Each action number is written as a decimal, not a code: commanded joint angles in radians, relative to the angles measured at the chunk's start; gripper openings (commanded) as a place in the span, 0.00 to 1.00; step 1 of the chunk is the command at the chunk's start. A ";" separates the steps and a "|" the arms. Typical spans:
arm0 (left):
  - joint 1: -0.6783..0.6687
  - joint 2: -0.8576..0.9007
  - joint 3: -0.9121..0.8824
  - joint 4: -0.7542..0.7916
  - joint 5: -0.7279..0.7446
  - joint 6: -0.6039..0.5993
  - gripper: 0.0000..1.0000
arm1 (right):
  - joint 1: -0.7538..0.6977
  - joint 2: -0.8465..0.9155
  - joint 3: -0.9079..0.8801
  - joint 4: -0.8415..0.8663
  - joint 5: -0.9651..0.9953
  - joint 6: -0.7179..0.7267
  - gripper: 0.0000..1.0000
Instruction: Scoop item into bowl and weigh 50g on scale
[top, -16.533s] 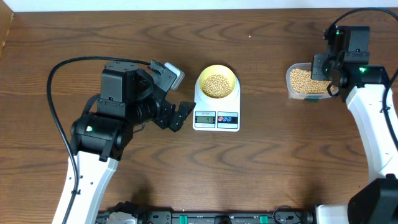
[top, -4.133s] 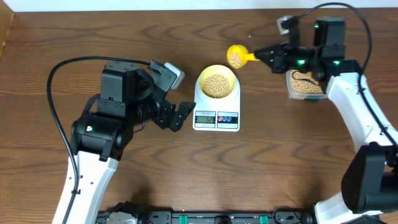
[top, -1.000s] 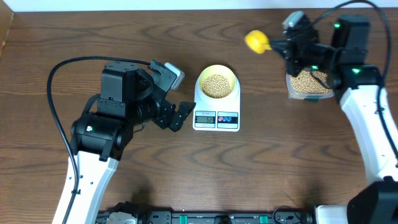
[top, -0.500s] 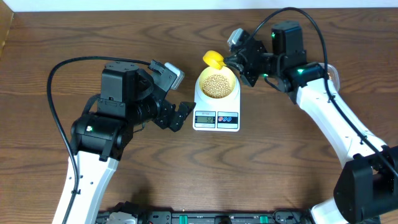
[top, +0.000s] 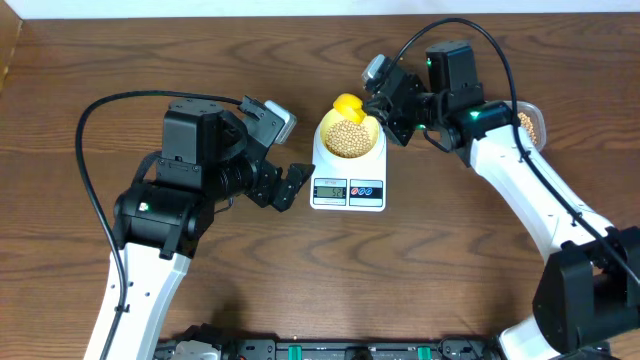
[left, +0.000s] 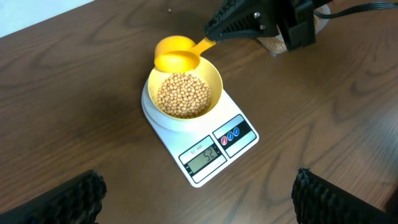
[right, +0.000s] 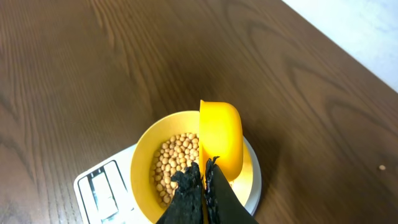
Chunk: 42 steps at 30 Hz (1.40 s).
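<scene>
Pinching the scoop (top: 347, 105) handle shut, your right gripper (right: 203, 180) holds it over the bowl's (top: 374, 132) 12 o'clock rim. The beans (top: 347, 138) sit in the bowl on the scale (top: 348, 190); your left gripper (top: 290, 185) gapes empty at its 9 o'clock.

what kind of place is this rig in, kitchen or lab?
Probably a robot lab bench, not a kitchen: a cabled left arm and right arm at a wood-grain table, working a digital scale, bowl of beans and scoop.
</scene>
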 joint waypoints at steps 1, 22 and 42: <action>0.005 0.004 -0.005 0.001 0.008 -0.002 0.98 | 0.007 0.029 0.000 0.000 -0.001 0.003 0.01; 0.005 0.004 -0.005 0.001 0.008 -0.002 0.97 | 0.013 0.056 0.000 -0.008 0.088 0.003 0.01; 0.005 0.004 -0.005 0.001 0.008 -0.002 0.98 | 0.058 0.056 0.000 -0.036 0.085 0.003 0.01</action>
